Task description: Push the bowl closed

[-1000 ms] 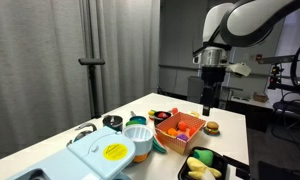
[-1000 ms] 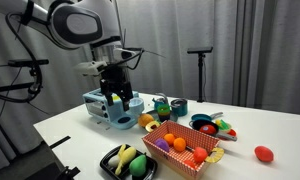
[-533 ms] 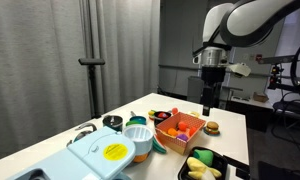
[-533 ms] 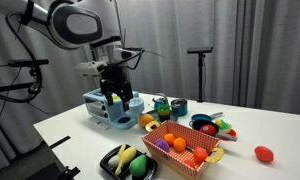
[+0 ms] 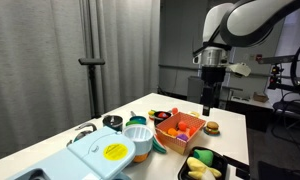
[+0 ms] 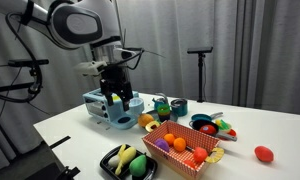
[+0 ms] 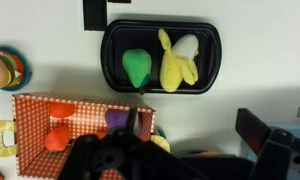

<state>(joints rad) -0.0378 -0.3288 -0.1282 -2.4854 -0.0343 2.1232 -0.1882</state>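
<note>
The pale-blue bowl [image 5: 139,138] with an orange part under it sits on the white table, between a light-blue toy appliance [image 5: 100,155] and the orange tray [image 5: 180,128]. My gripper [image 5: 210,100] hangs high above the table, well apart from the bowl and near the tray's side toward the appliance. It is open and empty. In an exterior view the gripper [image 6: 117,97] hangs in front of the light-blue appliance [image 6: 102,106]. In the wrist view the gripper [image 7: 188,138] looks down with its dark fingers [image 7: 255,130] spread wide. I cannot make out the bowl there.
A black tray [image 7: 160,55] holds a green pear and a banana. The orange tray of toy food [image 7: 80,125] lies beside it. A toy burger [image 5: 212,127], a small dark pot [image 5: 112,122] and a red toy [image 6: 263,153] are also on the table.
</note>
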